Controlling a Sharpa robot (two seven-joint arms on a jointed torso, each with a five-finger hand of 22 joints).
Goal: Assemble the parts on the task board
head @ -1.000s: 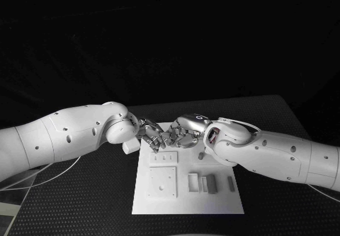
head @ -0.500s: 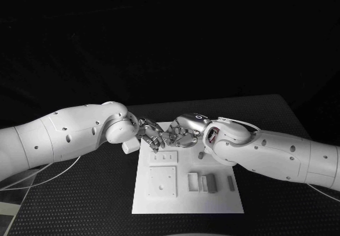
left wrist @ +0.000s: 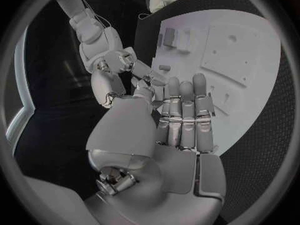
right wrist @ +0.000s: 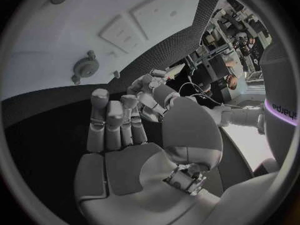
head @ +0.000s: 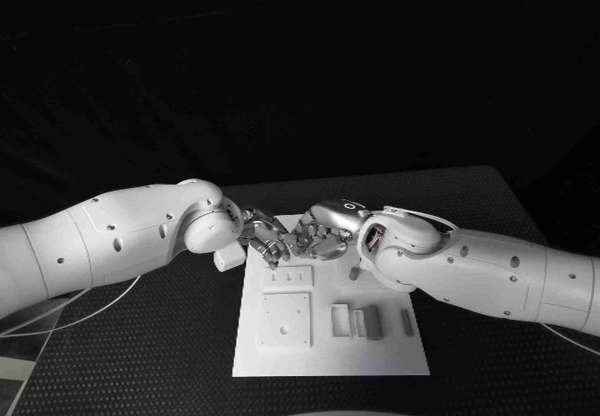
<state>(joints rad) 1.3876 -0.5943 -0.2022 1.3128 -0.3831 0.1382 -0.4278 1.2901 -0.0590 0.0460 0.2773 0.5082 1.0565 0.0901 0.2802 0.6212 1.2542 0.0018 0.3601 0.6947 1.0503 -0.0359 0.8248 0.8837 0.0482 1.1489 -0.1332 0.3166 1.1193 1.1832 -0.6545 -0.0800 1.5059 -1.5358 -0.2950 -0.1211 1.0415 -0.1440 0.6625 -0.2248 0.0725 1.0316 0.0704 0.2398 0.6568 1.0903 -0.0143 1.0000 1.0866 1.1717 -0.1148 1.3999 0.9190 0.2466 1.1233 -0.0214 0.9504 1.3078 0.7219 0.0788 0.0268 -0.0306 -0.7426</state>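
The white task board lies in the middle of the table. My left hand and right hand meet fingertip to fingertip just above its far end. In the left wrist view the left hand holds its fingers straight and side by side, and the right hand reaches to its thumb. Whether a part sits between them is hidden. On the board lie a square plate, a small plate, a short peg and three upright blocks. A round knobbed part stands near the right hand.
The black mesh table top surrounds the board on all sides. A pale cable runs under my left arm at the table's left edge. Both hands hang over the far half of the board.
The right hand has not moved. The fingertips stay together and the parts on the board have not moved.
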